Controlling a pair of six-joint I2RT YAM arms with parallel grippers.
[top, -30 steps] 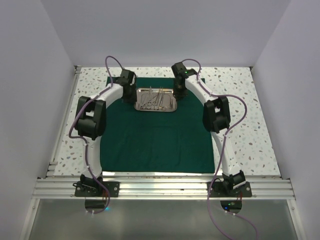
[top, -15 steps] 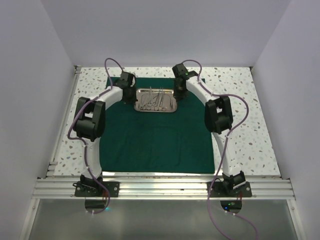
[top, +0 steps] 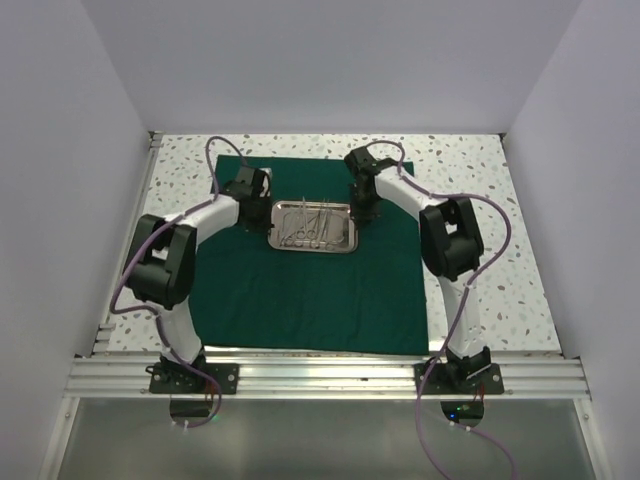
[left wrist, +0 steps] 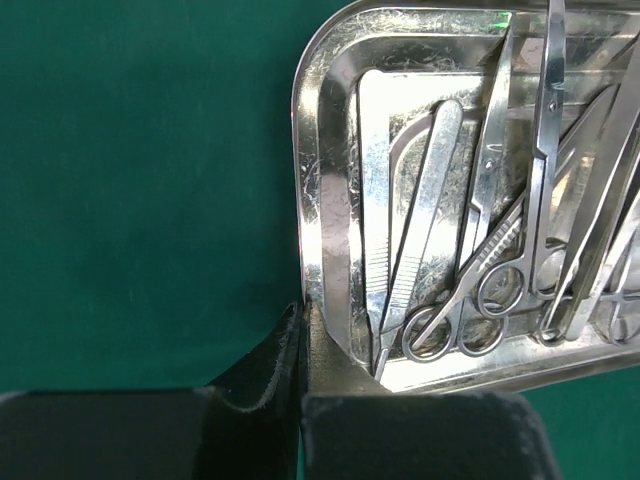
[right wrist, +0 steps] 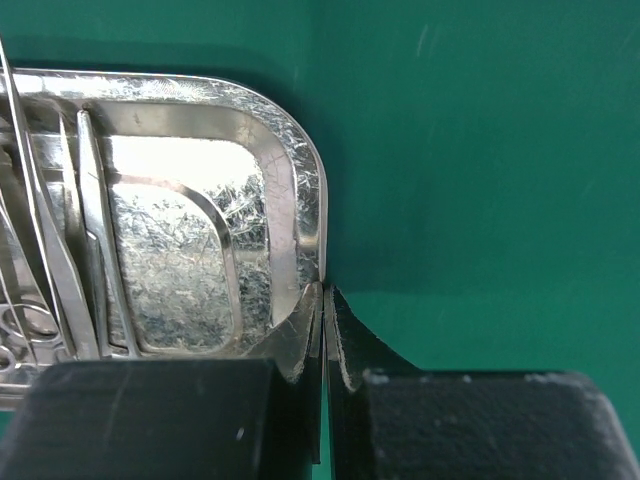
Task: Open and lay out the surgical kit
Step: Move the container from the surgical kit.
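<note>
The surgical kit lies opened: the dark green drape is spread flat, and the shiny steel tray sits on its far half. Slim silver instruments lie in the tray, among them tweezers and ring-handled scissors. My left gripper is shut on the tray's left rim, the fingertips pinching its near corner. My right gripper is shut on the tray's right rim, pinching it at its edge. More instruments show at the left of the right wrist view.
The drape rests on a speckled tabletop enclosed by white walls. An aluminium rail carrying both arm bases runs along the near edge. Purple cables loop off each arm.
The left gripper has closed onto the tray's rim. Both arms have drawn the tray a little toward the near side, and their elbows have swung outward.
</note>
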